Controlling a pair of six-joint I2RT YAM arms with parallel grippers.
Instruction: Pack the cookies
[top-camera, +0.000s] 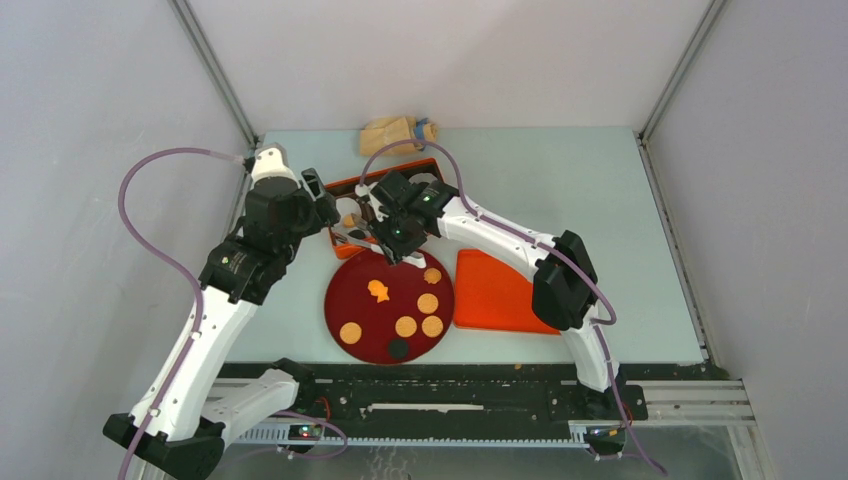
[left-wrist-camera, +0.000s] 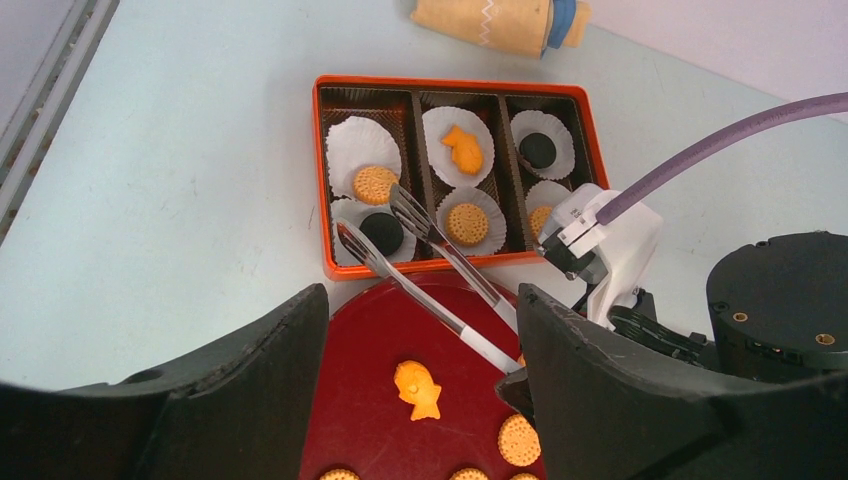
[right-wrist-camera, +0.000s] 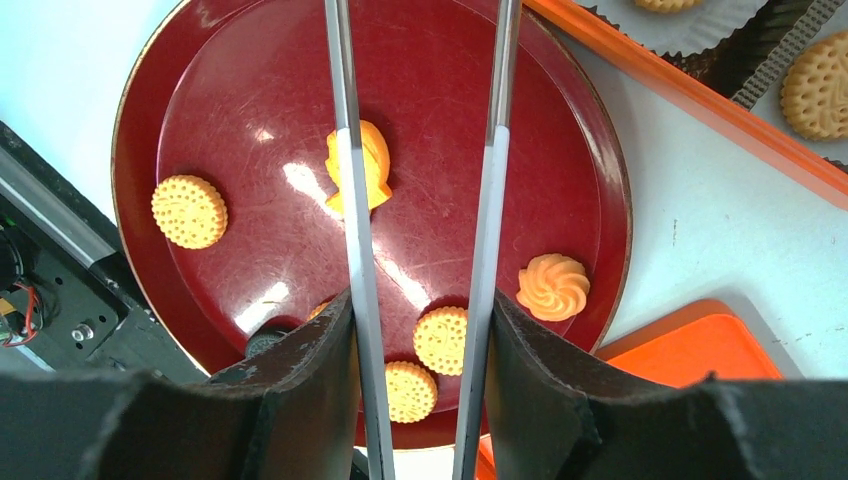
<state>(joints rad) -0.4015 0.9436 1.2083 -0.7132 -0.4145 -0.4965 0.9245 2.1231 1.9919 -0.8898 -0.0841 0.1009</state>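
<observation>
On the table (top-camera: 560, 180) both arms crowd one patch. The left gripper (left-wrist-camera: 420, 300) hangs spread wide and empty, just beside the right arm (left-wrist-camera: 610, 240). Risk: a sideways move by either one clips the other or snags the purple cable (left-wrist-camera: 700, 150).

The dark red plate (top-camera: 345, 295) sits under the right gripper (right-wrist-camera: 420, 320). It looks glossy, so I expect the cookies to skate when nudged instead of lifting.

The orange box (left-wrist-camera: 455, 86) lies ahead of the right gripper, under the tong tips. Every white liner (left-wrist-camera: 362, 140) I can see has a cookie in it. The next ones probably stack and can slide off.

The tongs (right-wrist-camera: 350, 200): the right gripper is clamped on the handles, blades apart, nothing pinched as far as I can tell. The tips straddle the dark cookie (left-wrist-camera: 381, 231) in a liner at the box's near corner; height above it is unclear. Risk: a tip catches the liner frill on the way out and tips it over. Too hard a squeeze could twist the tongs in the fingers.

On the plate, the fish cookie (right-wrist-camera: 372, 170) is directly below the blades. The round tan cookies (right-wrist-camera: 188, 211) sit off to the sides. The swirl cookie (right-wrist-camera: 553, 286) is close to the rim, so one shove could send it off.
</observation>
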